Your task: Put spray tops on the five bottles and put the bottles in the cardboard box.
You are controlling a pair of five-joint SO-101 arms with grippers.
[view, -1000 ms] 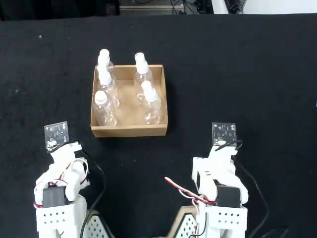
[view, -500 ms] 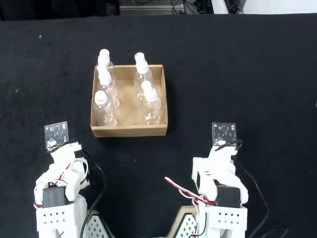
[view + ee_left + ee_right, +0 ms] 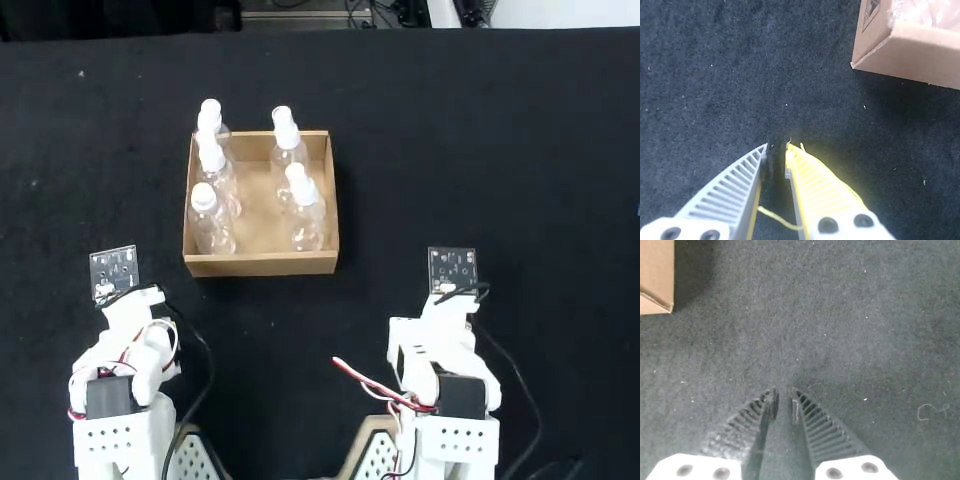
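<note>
Standing inside the corrugated cardboard box (image 3: 260,264), only four of the five clear plastic bottles (image 3: 305,225) appear to wear white spray tops (image 3: 283,120), so the task looks incomplete. The left pincer (image 3: 776,149) and right pincer (image 3: 784,392) hang empty, ribbed jaws drawn nearly together, over the black felt-like tabletop (image 3: 480,150).

Both arms sit folded on the robot's side of the cardboard box (image 3: 260,264), left gripper (image 3: 776,147) and right gripper (image 3: 784,392) each closed.
</note>
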